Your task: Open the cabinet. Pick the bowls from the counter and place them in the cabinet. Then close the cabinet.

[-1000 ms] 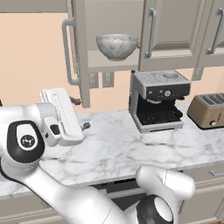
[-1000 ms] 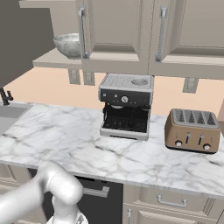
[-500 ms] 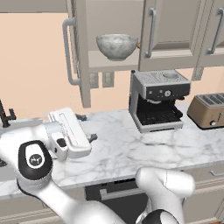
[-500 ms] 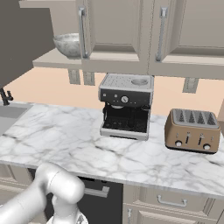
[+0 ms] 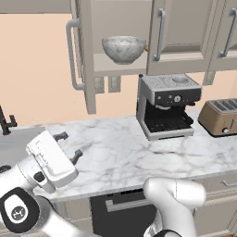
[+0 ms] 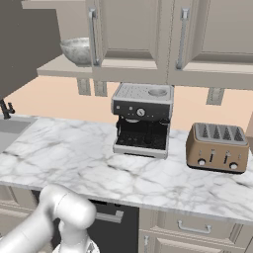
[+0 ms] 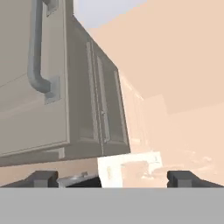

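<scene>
Arm slung low at the left over the counter (image 5: 120,152), gripper (image 5: 68,147) tilted up, jaws spread wide, nothing in them. No readable writing anywhere. Up above and well apart, marbled bowl (image 5: 123,48) sitting inside the cabinet (image 5: 180,32), left door (image 5: 82,55) swung open. Coffee machine (image 5: 167,105) below.

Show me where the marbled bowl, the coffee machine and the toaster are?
marbled bowl (image 5: 123,49), left base view, front of its rounded side.
coffee machine (image 6: 142,118), right base view, its dark front panel.
toaster (image 6: 216,148), right base view, its tan front face.
</scene>
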### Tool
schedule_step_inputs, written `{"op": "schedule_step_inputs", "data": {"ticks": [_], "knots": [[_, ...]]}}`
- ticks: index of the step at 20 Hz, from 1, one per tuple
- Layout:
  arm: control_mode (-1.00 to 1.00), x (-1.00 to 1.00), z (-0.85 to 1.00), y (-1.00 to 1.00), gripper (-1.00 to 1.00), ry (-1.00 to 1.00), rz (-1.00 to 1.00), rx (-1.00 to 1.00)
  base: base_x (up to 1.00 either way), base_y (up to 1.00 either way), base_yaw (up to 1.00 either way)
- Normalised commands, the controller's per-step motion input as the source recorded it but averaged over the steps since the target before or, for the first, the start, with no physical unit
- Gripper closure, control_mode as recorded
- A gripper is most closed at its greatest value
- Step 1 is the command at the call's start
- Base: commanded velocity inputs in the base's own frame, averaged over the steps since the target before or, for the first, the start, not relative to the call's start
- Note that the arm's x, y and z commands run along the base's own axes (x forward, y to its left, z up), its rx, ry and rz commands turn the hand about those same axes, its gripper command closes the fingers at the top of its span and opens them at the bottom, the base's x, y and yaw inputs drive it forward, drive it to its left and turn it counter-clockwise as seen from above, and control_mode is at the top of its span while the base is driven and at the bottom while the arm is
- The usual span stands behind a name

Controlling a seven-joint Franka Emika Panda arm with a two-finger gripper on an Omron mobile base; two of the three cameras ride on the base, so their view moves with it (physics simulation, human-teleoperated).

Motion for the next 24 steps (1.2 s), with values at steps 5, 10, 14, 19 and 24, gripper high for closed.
{"op": "schedule_step_inputs", "data": {"ticks": [5, 10, 14, 19, 24], "knots": [[-1.00, -0.03, 0.60, 0.71, -1.00, -0.01, 0.00, -0.21, 0.00, 0.00, 0.00], [-1.00, 0.00, 0.66, -0.09, -1.00, 0.00, -0.05, -0.01, 0.00, 0.00, 0.00], [-1.00, 0.00, 0.30, -0.23, -1.00, 0.00, -0.04, 0.02, 0.00, 0.00, 0.00], [-1.00, 0.00, 0.04, -0.31, -1.00, 0.00, -0.04, 0.07, 0.00, 0.00, 0.00], [-1.00, 0.00, 0.00, -0.34, -1.00, 0.03, -0.01, 0.01, 0.00, 0.00, 0.00]]}}
